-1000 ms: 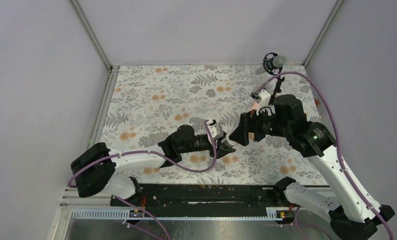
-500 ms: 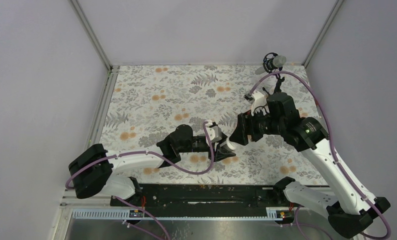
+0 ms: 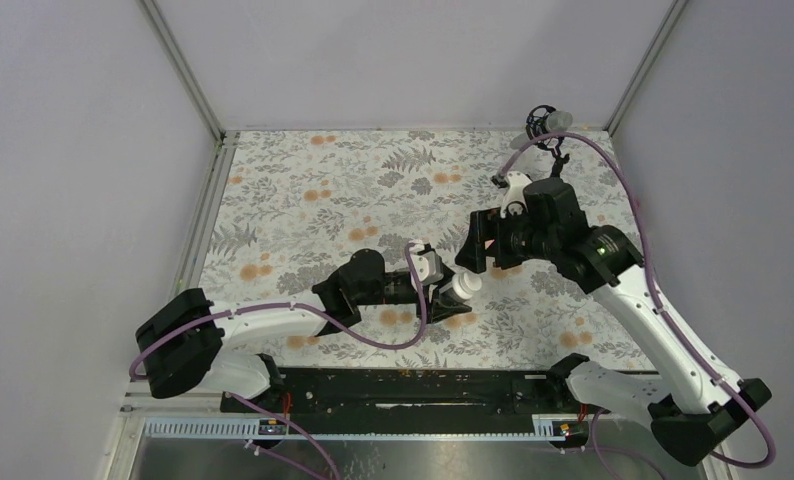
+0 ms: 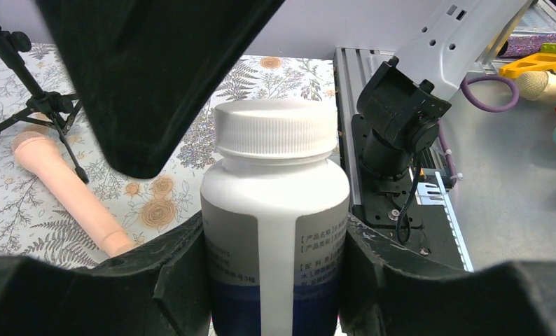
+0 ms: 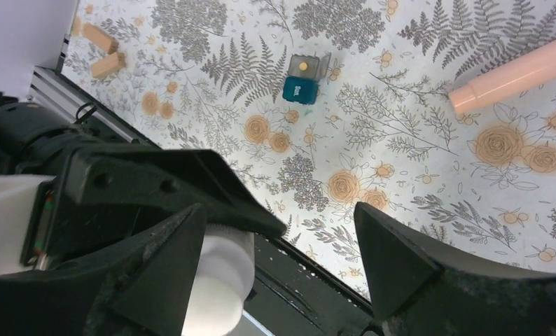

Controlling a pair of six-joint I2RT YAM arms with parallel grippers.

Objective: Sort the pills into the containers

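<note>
My left gripper (image 3: 451,295) is shut on the white round bottle (image 3: 462,286) and holds it tilted above the table. In the left wrist view, the bottle (image 4: 275,210) has a white cap and a dark blue label and sits between both fingers (image 4: 170,280). My right gripper (image 3: 473,256) is open, just above the cap. In the right wrist view, the cap (image 5: 223,280) lies beside the left finger, with the right gripper (image 5: 282,231) spread wide. The teal box (image 5: 301,87) stands open on the table, with an orange pill (image 5: 303,65) in it.
A peach cylinder (image 5: 520,73) lies on the floral cloth and also shows in the left wrist view (image 4: 65,182). Two tan blocks (image 5: 101,50) lie near the table's edge. The black microphone on its tripod (image 3: 548,122) stands at the back right corner.
My right gripper has moved slightly back, and now hovers over the bottle's cap. My right gripper has uncovered the bottle so that its cap now shows from above.
</note>
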